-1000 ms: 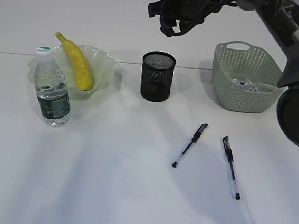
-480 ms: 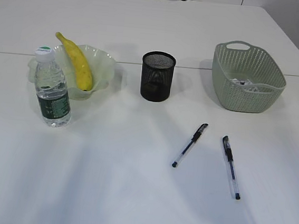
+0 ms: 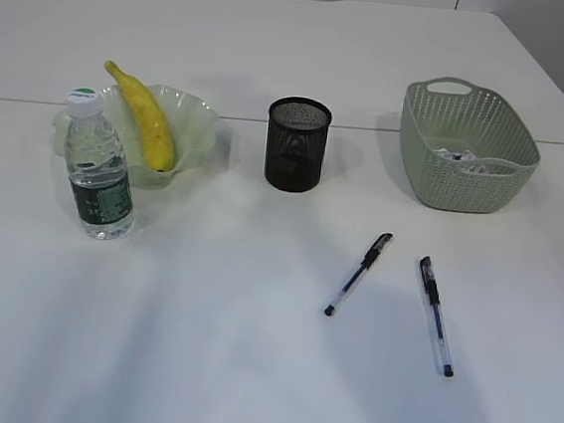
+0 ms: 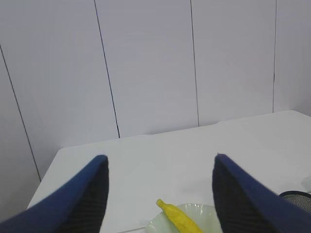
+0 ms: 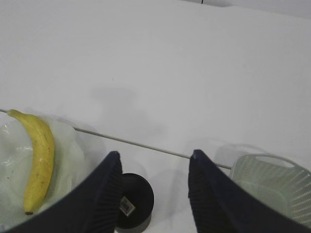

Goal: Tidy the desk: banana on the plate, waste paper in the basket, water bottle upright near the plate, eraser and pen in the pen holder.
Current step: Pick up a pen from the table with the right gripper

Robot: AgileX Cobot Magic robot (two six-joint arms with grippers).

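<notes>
Right wrist view: right end effector [image 5: 153, 194] hangs wide and empty, with the pen holder [image 5: 134, 201] directly beneath, banana [image 5: 38, 158] on the plate [image 5: 73, 150] to its left, and basket [image 5: 272, 187] to its right. Left end effector [image 4: 160, 194] is also wide and empty, pointing level, held back from the banana; two pens [image 3: 359, 274] lie on the surface [image 3: 199, 344].

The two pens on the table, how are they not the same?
The left pen leans with its dark cap end up to the right, while the right pen leans the other way, cap end up to the left. The left pen lies nearer the black pen holder; the right pen lies nearer the front of the table. The right pen looks a bit longer. Both are blue-tipped with dark caps, lying flat and apart.
</notes>
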